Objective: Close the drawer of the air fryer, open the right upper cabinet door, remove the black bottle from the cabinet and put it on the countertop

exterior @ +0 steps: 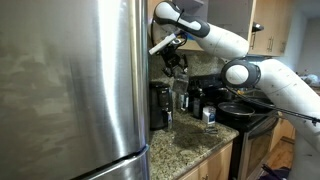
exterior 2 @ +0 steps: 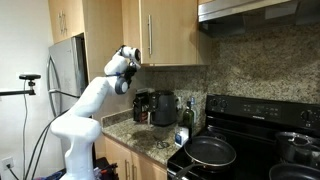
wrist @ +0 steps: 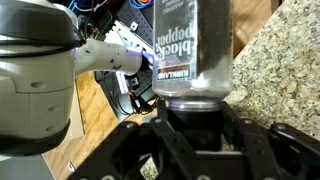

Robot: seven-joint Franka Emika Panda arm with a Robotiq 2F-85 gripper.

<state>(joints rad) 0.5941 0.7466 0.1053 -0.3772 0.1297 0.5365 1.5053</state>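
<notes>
**Bottle Pinched High Above the Granite**

The black bottle (wrist: 195, 45) is pinched between the jaws of the pincer (wrist: 195, 112), gripped near one end of its smooth body. A slip could be caused there, and the bottle would be dropped onto the countertop (exterior: 195, 145) well below the pincer. The pepper label (wrist: 190, 40) is shown only in the wrist view. In an exterior view, dark appliances (exterior: 160, 105) are revealed beneath the pincer, which could be struck during lowering.

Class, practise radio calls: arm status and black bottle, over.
Fingers shut on black bottle. Bottle high above countertop, not yet set down. Black appliance stands below.
</notes>
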